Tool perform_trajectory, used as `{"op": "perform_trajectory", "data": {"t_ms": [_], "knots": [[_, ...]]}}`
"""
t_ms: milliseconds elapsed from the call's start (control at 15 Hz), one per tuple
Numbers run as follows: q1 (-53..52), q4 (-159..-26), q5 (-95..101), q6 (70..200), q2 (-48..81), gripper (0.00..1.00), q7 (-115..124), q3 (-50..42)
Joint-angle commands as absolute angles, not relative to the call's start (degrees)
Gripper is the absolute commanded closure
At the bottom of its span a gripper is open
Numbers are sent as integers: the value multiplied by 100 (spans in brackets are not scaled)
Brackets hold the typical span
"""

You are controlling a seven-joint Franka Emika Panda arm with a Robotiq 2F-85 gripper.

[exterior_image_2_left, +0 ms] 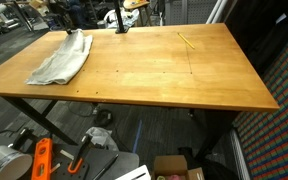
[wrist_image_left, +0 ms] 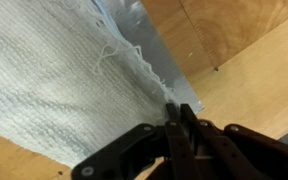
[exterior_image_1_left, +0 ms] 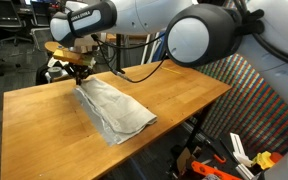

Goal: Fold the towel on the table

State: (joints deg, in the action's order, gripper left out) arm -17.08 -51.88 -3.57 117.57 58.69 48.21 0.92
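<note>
The off-white towel [exterior_image_1_left: 114, 108] lies crumpled and partly folded on the light-brown wooden table [exterior_image_1_left: 44, 120], near its far edge. One end of it rises to my gripper [exterior_image_1_left: 80, 74]. In the wrist view the black fingers [wrist_image_left: 184, 125] are pressed together on the towel's [wrist_image_left: 64, 70] grey border edge [wrist_image_left: 162, 70]. My gripper [wrist_image_left: 176, 108] is shut on that edge. The towel [exterior_image_2_left: 62, 60] sits at the far left corner of the table [exterior_image_2_left: 164, 75] in an exterior view, with my gripper [exterior_image_2_left: 72, 30] above its far end.
A thin yellow stick [exterior_image_2_left: 187, 41] lies on the tabletop away from the towel. A round wooden stool [exterior_image_1_left: 62, 47] stands behind the table's far edge, and a large patterned fabric panel runs along the table's side. Orange tools [exterior_image_2_left: 41, 160] and boxes clutter the area below.
</note>
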Motion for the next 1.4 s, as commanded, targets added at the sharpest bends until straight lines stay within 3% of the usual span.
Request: {"op": "perform_trajectory", "data": {"t_ms": [0,467,533,667,1200,1333], "knots": [[-1758,-4387,-322,11373,6314,90,5096,10],[-1716,-3838,-379,11134,6666,86,5201,88],[-1712,-3764,-394,11125,6702,66,5229,96],[-1686,-3796,-417,11269,6685,60,5218,107],[-1372,-3972,-411,11404,6084,2,4994,102],[-1267,-3994,-365,11126,6016,0,4891,83]]}}
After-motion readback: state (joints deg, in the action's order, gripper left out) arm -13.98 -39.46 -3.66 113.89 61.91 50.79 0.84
